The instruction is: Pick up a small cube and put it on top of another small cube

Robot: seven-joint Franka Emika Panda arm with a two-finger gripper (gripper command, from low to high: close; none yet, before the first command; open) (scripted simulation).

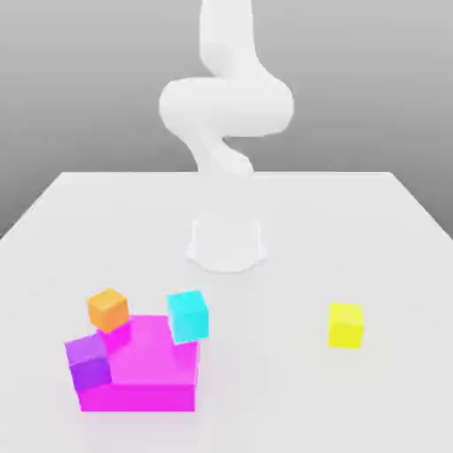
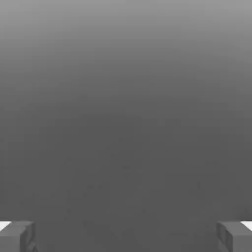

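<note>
— Four small cubes: which one do I take?
— I'd take the yellow cube [image 1: 345,325]; it sits alone on the table [image 1: 265,372], well below my hand, away from the magenta block [image 1: 146,367].
— And the gripper [image 2: 126,236]?
— Fingers spread wide, nothing between them.

No text, label, brand, number or sign could be read anywhere in the two views.
</note>
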